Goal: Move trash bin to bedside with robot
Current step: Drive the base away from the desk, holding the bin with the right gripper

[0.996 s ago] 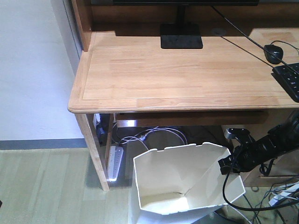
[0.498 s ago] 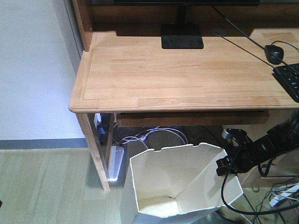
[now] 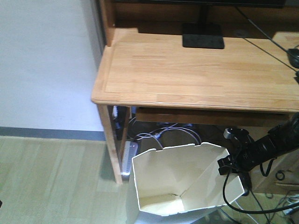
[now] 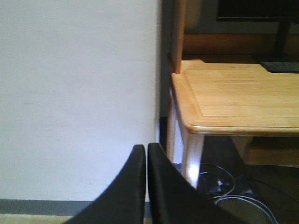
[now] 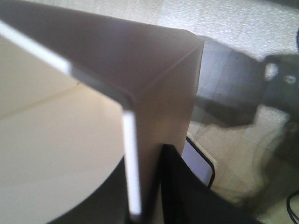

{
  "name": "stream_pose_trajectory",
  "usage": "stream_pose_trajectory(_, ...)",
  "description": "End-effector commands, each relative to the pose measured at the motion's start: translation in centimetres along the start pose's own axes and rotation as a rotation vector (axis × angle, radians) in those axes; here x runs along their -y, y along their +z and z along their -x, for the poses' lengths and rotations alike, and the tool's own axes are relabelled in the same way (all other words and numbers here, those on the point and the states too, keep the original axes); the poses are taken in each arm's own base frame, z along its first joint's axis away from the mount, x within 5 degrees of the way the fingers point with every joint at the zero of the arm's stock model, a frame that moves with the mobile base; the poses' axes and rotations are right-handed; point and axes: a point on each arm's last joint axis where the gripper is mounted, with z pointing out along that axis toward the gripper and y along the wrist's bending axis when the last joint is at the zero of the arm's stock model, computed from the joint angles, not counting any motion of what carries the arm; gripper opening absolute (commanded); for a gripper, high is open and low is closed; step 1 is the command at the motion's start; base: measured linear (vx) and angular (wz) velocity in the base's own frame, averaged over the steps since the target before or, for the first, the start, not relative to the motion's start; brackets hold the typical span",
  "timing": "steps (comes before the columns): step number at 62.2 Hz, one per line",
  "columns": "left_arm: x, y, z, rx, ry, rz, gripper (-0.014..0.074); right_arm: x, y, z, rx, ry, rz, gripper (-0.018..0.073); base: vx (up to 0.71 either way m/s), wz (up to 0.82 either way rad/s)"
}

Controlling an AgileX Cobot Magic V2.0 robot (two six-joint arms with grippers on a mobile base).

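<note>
At the left of the front view a white wall (image 3: 46, 60) fills the frame. In the left wrist view the left pincer (image 4: 145, 156) hangs before that wall, its two black fingers pressed together with nothing between them. The wooden bench (image 3: 196, 70) takes the upper middle and right, with a black monitor foot (image 3: 203, 41) on it and a power strip (image 3: 129, 156) on the floor below. The white trash bin (image 3: 187, 179) stands at lower centre, in front of the bench. The right pincer (image 3: 227, 166) is clamped narrow on its right rim. Half a second back the bench corner lay further left in the frame and less wall showed. The bin and the pincer keep about the same spot in the frame.
</note>
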Motion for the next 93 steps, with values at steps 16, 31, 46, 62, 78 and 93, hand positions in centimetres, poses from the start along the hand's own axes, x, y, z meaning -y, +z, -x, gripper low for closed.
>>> stream_pose_trajectory(16,0.02,0.16,-0.24,0.054,-0.012,-0.009,-0.0006,-2.62,-2.43,1.41,0.06,-0.004,0.208,-0.0006,-0.1,0.42)
stream_pose_trajectory(31,0.02,0.16,-0.24,0.054,-0.012,-0.009,-0.0006,-2.62,-2.43,1.41,0.06,-0.004,0.208,-0.0006,-0.12,0.52)
stream_pose_trajectory(46,0.02,0.16,-0.24,0.054,-0.012,-0.009,-0.0006,-2.62,-2.43,1.41,0.06,-0.004,0.208,-0.0006,-0.11,0.52)
stream_pose_trajectory(62,0.02,0.16,-0.24,0.054,-0.012,-0.009,-0.0006,-2.62,-2.43,1.41,0.06,-0.004,0.208,-0.0006,-0.07,0.44)
stream_pose_trajectory(78,0.02,0.16,-0.24,0.054,-0.012,-0.009,-0.0006,-2.62,-2.43,1.41,0.06,-0.004,0.208,-0.0006,-0.01,0.38)
stream_pose_trajectory(93,0.02,0.16,-0.24,0.054,-0.012,-0.009,-0.0006,-2.62,-2.43,1.41,0.06,-0.004,0.208,-0.0006,0.04,0.43)
